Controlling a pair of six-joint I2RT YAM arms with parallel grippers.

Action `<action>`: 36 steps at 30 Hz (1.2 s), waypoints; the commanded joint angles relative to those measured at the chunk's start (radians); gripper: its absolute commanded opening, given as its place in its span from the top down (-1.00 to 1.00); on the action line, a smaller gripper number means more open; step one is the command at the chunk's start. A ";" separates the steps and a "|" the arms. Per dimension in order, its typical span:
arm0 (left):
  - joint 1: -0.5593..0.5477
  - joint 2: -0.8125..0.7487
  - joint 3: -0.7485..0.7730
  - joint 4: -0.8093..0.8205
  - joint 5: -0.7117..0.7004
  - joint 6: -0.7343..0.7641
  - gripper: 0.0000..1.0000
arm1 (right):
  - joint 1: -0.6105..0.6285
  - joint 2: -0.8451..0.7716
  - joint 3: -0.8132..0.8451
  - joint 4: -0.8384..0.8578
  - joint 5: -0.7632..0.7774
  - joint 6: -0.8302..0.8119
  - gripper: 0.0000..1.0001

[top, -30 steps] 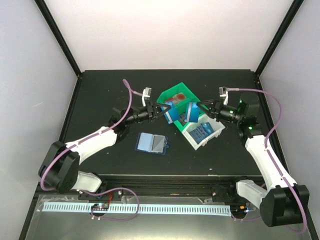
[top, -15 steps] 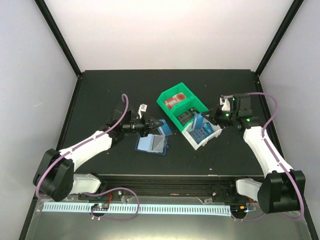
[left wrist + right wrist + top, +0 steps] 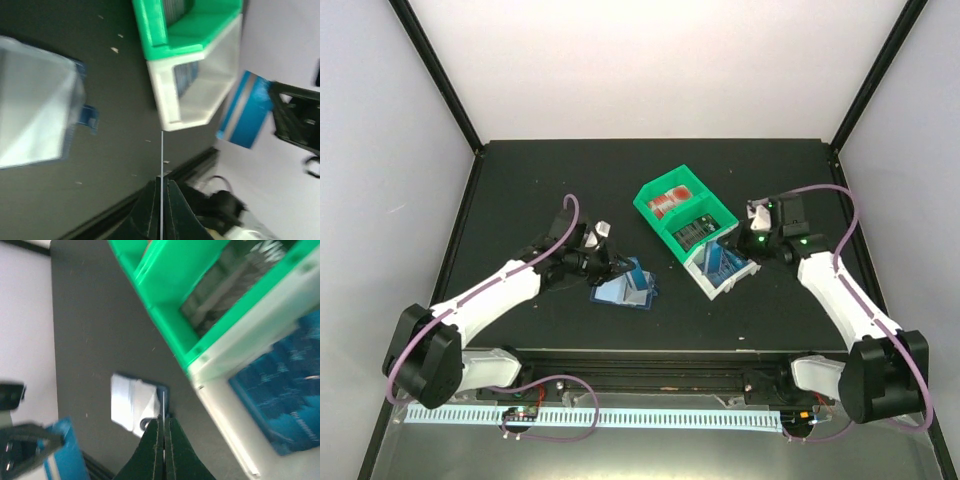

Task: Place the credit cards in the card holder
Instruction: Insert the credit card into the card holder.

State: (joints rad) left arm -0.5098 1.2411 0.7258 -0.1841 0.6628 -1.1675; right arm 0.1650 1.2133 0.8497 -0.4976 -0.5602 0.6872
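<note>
Left tool (image 3: 618,268) pinching a blue credit card (image 3: 638,276) by its edge, card upright right over the open card holder (image 3: 618,292) lying flat on the table (image 3: 520,190), contact unclear. Right tool (image 3: 732,252) pinching a second blue card (image 3: 246,118), tilted over the white bin (image 3: 705,284), which has more blue cards (image 3: 280,405) lying inside. Green bin (image 3: 665,200) sits touching the white bin on its far side

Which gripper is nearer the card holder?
Left. The left gripper, holding a credit card, is at the card holder's far edge; the right gripper is off to its right, above the white bin.
</note>
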 commanded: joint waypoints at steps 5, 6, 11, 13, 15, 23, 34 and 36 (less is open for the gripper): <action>0.010 0.033 0.123 -0.490 -0.339 0.573 0.97 | 0.309 -0.005 0.009 0.119 0.043 -0.100 0.98; 0.010 0.050 0.130 -0.503 -0.347 0.598 0.97 | 0.357 0.017 0.015 0.128 0.056 -0.102 0.98; 0.010 0.177 0.198 -0.543 -0.343 0.702 0.97 | 0.522 0.173 0.035 0.182 0.073 -0.080 0.98; 0.011 0.213 0.228 -0.533 -0.320 0.730 0.97 | 0.548 0.221 0.039 0.209 0.063 -0.072 0.98; 0.011 0.246 0.259 -0.525 -0.303 0.751 0.97 | 0.555 0.262 0.040 0.232 0.048 -0.058 0.98; 0.011 0.382 0.337 -0.502 -0.269 0.774 0.97 | 0.565 0.373 0.038 0.303 -0.032 -0.047 0.98; 0.012 0.445 0.365 -0.485 -0.263 0.772 0.97 | 0.616 0.465 0.083 0.108 -0.068 -0.228 0.98; 0.011 0.445 0.361 -0.481 -0.263 0.768 0.97 | 0.621 0.495 0.090 0.096 -0.043 -0.208 0.98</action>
State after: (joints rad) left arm -0.5041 1.6772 1.0477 -0.6800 0.3840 -0.4114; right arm 0.7696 1.6558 0.9066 -0.3386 -0.6155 0.5060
